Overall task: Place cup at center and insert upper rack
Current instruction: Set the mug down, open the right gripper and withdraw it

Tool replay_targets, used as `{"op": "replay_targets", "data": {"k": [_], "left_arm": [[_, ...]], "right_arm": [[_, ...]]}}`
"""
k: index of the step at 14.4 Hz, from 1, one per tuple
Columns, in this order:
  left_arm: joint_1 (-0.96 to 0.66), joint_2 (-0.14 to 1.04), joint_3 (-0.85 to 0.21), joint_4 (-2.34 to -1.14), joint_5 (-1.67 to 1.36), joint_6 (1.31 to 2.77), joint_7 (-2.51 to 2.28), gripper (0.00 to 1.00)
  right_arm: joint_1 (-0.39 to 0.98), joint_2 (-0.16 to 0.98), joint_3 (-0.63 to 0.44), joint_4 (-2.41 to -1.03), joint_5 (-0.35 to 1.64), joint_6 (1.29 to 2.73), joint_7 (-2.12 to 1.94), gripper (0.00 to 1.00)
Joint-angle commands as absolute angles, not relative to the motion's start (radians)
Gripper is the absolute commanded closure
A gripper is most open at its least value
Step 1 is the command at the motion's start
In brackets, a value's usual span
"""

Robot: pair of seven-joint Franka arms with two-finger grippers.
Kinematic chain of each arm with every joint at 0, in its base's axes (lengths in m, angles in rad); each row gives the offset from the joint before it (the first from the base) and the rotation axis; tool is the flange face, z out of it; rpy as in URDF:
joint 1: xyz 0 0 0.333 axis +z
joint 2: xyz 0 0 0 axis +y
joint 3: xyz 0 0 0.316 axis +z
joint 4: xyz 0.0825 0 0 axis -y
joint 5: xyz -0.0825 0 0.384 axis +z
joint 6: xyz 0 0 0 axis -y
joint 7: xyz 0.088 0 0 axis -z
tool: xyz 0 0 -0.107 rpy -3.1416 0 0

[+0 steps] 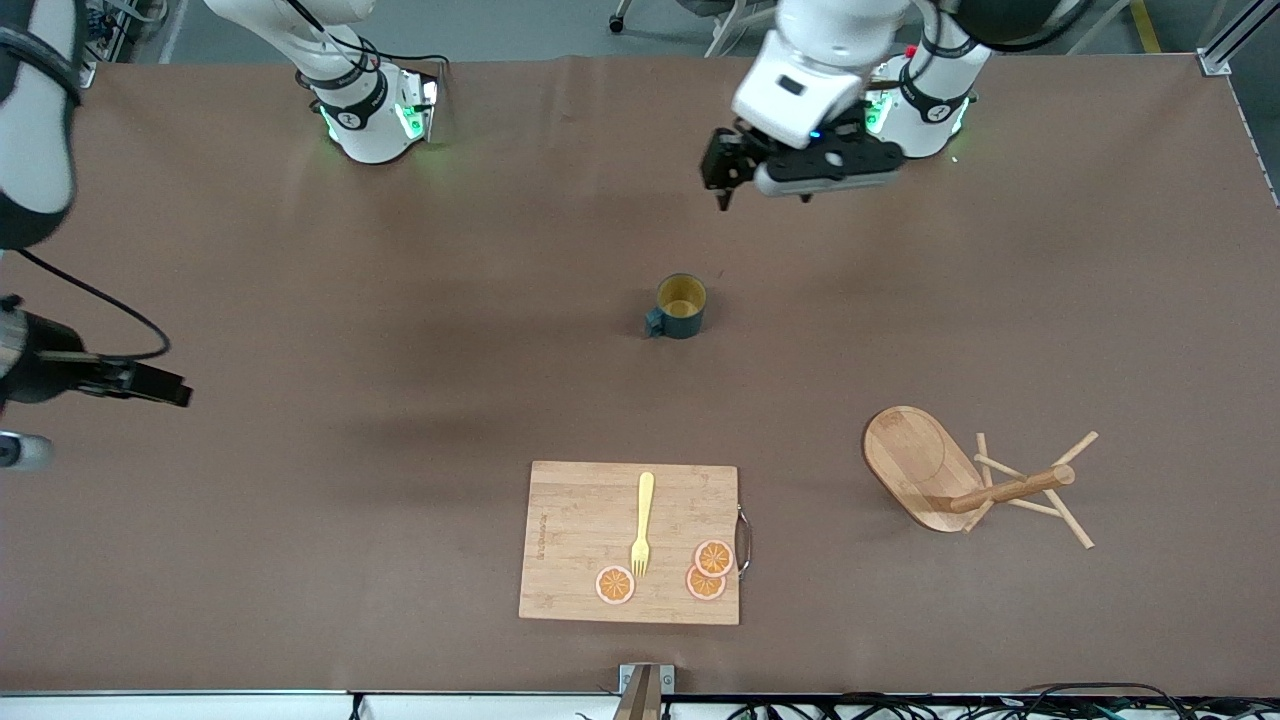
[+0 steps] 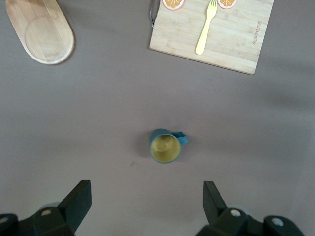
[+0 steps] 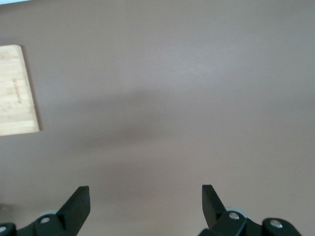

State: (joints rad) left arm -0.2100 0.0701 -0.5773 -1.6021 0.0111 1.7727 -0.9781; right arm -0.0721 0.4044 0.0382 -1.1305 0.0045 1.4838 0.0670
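The cup (image 1: 680, 306), dark teal with a mustard-yellow inside, stands upright on the bare table near its middle; the left wrist view shows the cup (image 2: 165, 146) from above. The upper rack (image 1: 960, 480), a wooden mug tree, stands upright toward the left arm's end, nearer to the front camera than the cup. Only its oval base (image 2: 42, 32) shows in the left wrist view. My left gripper (image 1: 722, 175) (image 2: 147, 189) hangs open and holds nothing, over the table between its base and the cup. My right gripper (image 1: 172, 390) (image 3: 145, 192) is open over bare table at the right arm's end.
A bamboo cutting board (image 1: 632, 540) (image 2: 216, 34) (image 3: 15, 91) lies near the table's front edge. On it are a yellow fork (image 1: 642, 525) and three orange slices (image 1: 712, 557). Cables run along the table's front edge (image 1: 1000, 700).
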Motion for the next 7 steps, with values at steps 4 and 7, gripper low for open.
{"op": "replay_targets", "data": {"k": [4, 7], "left_arm": [[-0.438, 0.219, -0.584, -1.597, 0.139, 1.873, -1.417, 0.00], [-0.537, 0.297, -0.583, -1.589, 0.251, 1.884, -1.584, 0.00]], "right_arm": [[-0.133, 0.203, 0.034, -1.345, 0.002, 1.588, -0.025, 0.00], [-0.097, 0.181, -0.017, -1.345, 0.002, 1.577, -0.023, 0.00]]}}
